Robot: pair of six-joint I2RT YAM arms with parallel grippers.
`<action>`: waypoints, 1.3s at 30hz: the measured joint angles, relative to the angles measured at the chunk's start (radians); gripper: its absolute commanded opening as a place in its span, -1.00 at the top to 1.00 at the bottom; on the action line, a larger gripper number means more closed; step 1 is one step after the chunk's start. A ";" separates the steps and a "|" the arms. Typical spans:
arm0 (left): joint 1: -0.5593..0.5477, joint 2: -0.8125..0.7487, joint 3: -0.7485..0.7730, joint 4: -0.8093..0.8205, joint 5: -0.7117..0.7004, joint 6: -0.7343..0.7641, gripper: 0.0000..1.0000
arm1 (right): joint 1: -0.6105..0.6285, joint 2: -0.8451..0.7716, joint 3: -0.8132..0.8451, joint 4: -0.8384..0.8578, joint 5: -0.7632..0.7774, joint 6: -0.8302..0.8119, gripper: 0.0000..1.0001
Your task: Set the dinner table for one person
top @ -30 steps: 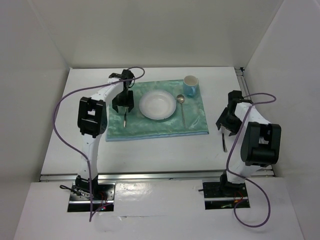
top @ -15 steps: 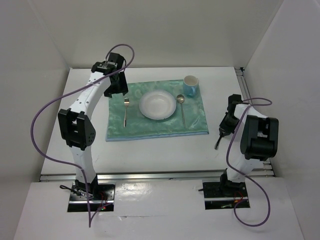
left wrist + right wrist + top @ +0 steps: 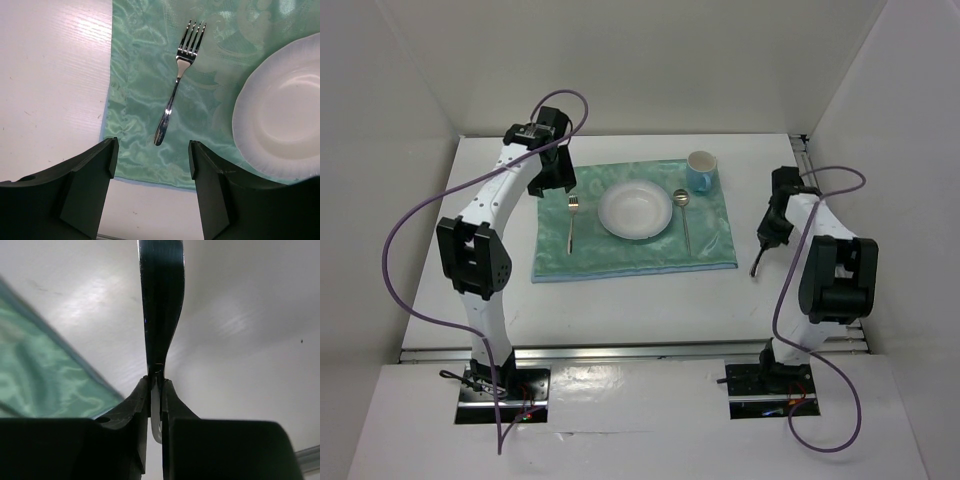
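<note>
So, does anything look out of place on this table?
Only the metal utensil: it hangs tilted from the shut right gripper, over the bare table right of the green mat. Fork, plate, spoon and cup sit in order on the mat.

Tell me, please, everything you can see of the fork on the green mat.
The fork looks like polished, silver-coloured metal, with four tines and a slim handle that widens slightly toward its rounded end. It lies flat on the green-teal cloth mat, to the left of the white plate and clear of it. Its tines point away from the arm bases, and its handle end points toward the mat's near edge. Only the mat touches it. The open left gripper hangs above it without contact.
</note>
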 measured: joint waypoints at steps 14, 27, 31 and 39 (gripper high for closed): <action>0.000 0.000 0.000 -0.012 -0.022 -0.002 -0.50 | 0.315 0.232 0.389 -0.037 -0.121 -0.095 1.00; 0.000 -0.012 -0.014 -0.019 -0.041 -0.005 -0.50 | 0.333 0.434 0.511 -0.096 -0.120 -0.114 1.00; 0.000 -0.012 -0.016 -0.021 -0.042 -0.006 -0.50 | 0.336 0.484 0.578 -0.118 -0.117 -0.116 0.46; 0.000 -0.013 -0.016 -0.022 -0.042 -0.007 -0.50 | 0.364 0.498 0.615 -0.143 -0.089 -0.105 -0.34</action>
